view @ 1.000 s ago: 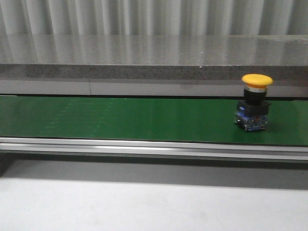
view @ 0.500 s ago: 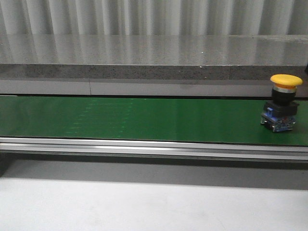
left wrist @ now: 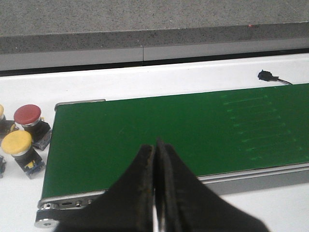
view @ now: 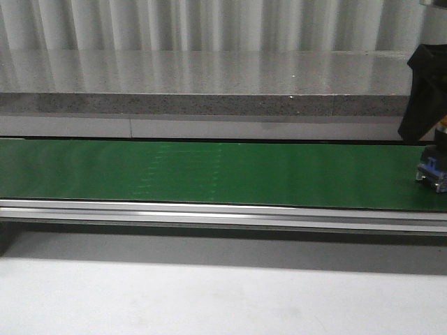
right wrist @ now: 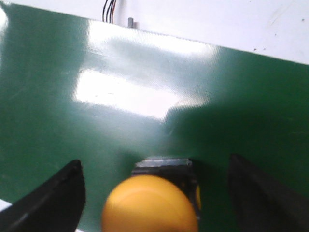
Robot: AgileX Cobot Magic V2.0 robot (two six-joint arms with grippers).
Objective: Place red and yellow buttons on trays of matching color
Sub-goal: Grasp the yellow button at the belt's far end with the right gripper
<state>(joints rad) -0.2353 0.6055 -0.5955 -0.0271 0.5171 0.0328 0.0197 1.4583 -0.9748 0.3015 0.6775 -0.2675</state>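
Smooth green belt [right wrist: 72, 121], rubbery-looking, glossy enough to throw back white glare. Brushed metal rail [view: 209, 213] along its near edge. Speckled grey stone-like ledge [view: 209, 80], polished on top, rougher on its face. Yellow button cap [right wrist: 150, 205]: smooth plastic, soft sheen. Gripper fingers [left wrist: 140, 193]: matt black.

- Green conveyor belt [view: 209, 171] is running across the front view, sitting on a white table [view: 209, 300]; aluminium side rail [view: 209, 213] is lining its near edge.
- Yellow button [right wrist: 150, 203] is standing upright on the belt at its far right end; it is partly hidden by the gripper in the front view.
- Off the belt's other end, a red button [left wrist: 27, 115] and another yellow button [left wrist: 17, 143] are sitting on the white table, just beside each other.
- A small black connector [left wrist: 264, 75] is lying on the table beyond the belt.
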